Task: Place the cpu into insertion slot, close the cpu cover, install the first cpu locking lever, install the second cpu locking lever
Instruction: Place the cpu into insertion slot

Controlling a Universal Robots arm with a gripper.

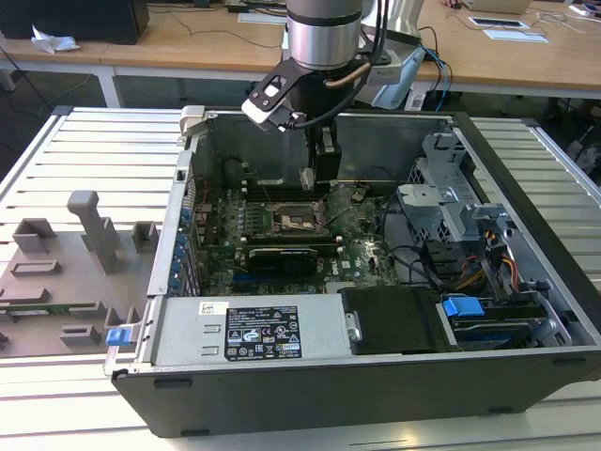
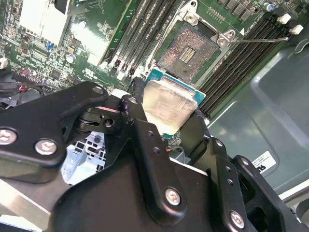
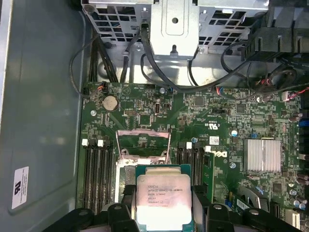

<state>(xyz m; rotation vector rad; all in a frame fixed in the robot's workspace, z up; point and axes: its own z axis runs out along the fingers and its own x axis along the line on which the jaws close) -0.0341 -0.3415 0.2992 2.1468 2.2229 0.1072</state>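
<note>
My claw clenched on cpu, pinching two opposite edges. Good hold, I judge. Chip light, stiff, thin, with slick metal top and likely fragile underside. Held clear of insertion slot at centre of exterior view, not seated. cpu cover looks flipped open.

Our arm is at the top middle of the exterior view and points straight down. Our gripper hangs near the middle of that view. In both wrist views, its two black fingers squeeze the cpu from both sides.
</note>
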